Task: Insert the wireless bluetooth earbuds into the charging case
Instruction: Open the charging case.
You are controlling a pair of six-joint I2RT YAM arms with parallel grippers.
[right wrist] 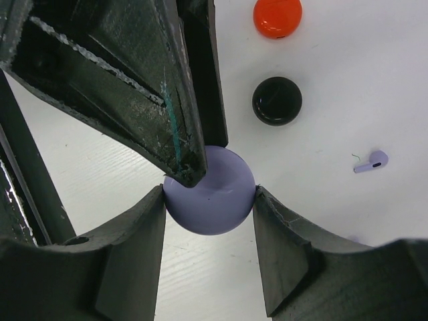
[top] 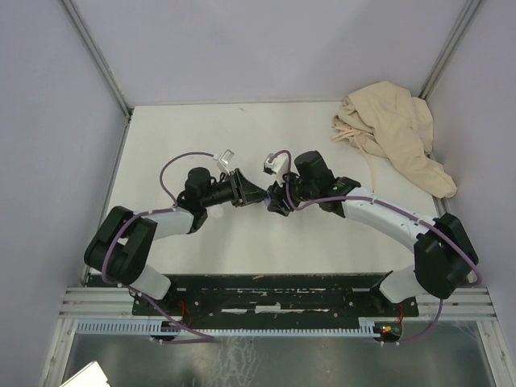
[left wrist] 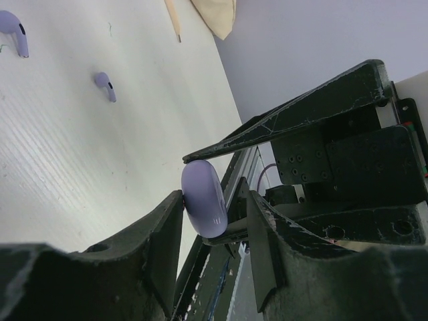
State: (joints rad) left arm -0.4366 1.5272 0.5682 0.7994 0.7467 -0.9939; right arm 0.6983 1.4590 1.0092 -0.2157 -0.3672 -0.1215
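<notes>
White tabletop (right wrist: 348, 100), lavender case (right wrist: 210, 194) half hidden behind crossing jaws

The white surface (top: 185, 137) fills the middle of the top view. A crumpled beige cloth (top: 395, 129) lies on it at the upper right, by the back corner. In the left wrist view a lavender earbud (left wrist: 15, 30) lies at the upper left corner, with a second earbud (left wrist: 105, 85) near it but apart. In the right wrist view a red disc (right wrist: 277, 17) sits at the top edge and a black disc (right wrist: 277, 101) lies just below it. One lavender earbud lies at the right, apart from both.
</notes>
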